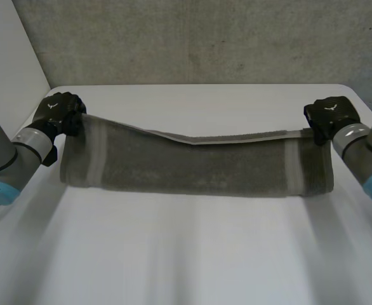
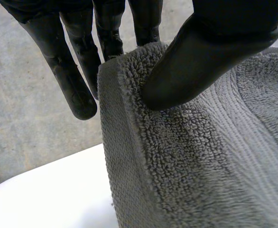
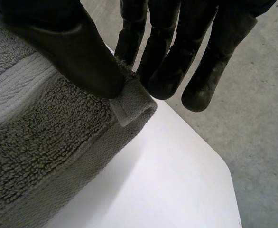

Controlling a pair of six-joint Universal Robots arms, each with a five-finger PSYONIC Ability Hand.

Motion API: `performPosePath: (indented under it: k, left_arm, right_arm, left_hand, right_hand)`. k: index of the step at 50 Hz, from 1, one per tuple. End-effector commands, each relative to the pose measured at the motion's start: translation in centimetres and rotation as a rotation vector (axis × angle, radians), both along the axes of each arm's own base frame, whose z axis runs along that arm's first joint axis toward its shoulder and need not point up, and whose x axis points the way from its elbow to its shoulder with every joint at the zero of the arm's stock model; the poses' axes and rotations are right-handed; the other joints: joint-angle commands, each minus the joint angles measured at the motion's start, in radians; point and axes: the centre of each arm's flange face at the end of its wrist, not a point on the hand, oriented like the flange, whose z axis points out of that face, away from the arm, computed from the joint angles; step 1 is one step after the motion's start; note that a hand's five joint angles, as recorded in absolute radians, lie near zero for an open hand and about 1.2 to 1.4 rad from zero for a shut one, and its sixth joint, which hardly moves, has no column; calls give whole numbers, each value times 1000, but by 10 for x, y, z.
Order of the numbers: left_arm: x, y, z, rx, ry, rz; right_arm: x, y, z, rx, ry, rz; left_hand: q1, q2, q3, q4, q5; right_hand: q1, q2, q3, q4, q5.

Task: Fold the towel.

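- White surface [image 1: 186, 254], set before a grey concrete wall [image 1: 205, 44], carries the grey terry towel [image 1: 192, 168], whose long axis runs side to side across the surface.
- Left hand [image 1: 59, 113] pinches the towel's corner towards the surface's far left, and right hand [image 1: 329, 117] the far-right one (thumb against fingers); each is nearest its own end.

The grey rectangular terry-cloth towel [image 1: 192, 166] is matt, rough looped pile crossed by flatter ribbed woven bands. The left hand [image 1: 59, 113] and right hand [image 1: 329, 116] have black fingers [image 2: 75, 90] that look like smooth, faintly glossy plastic. The white flat counter [image 1: 186, 254] is smooth with a soft sheen; the grey far wall [image 1: 205, 38] looks rough and speckled, like concrete.
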Motion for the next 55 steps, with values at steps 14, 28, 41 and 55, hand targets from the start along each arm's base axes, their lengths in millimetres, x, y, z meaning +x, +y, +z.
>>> performPosePath:
  k: [14, 28, 41, 55]
  left_arm:
    - [-5, -32, -17, -35, 4, 13]
    - [-2, 20, 33, -15, -2, 13]
    - [6, 61, 12, 90, -36, 27]
    - [22, 65, -5, 85, -75, 144]
  right_arm:
    - [24, -33, -15, -70, 9, -92]
    - [21, 31, 73, -144, -138, 12]
    - [0, 84, 1, 148, 41, 53]
    - [-25, 52, -72, 145, 106, 2]
  left_hand:
    - [-1116, -610, -501, -1162, -1160]
    - [-1107, -601, -492, -1153, -1151]
    - [-1069, -563, -454, -1115, -1113]
    - [-1089, -584, -474, -1135, -1134]
  right_hand:
    - [-1161, -1142, -1182, -1173, -1149]
    - [-1161, -1142, -1182, -1173, -1149]
    - [-1136, -1118, -1158, -1149, -1125]
    - [-837, -818, -858, -849, -825]
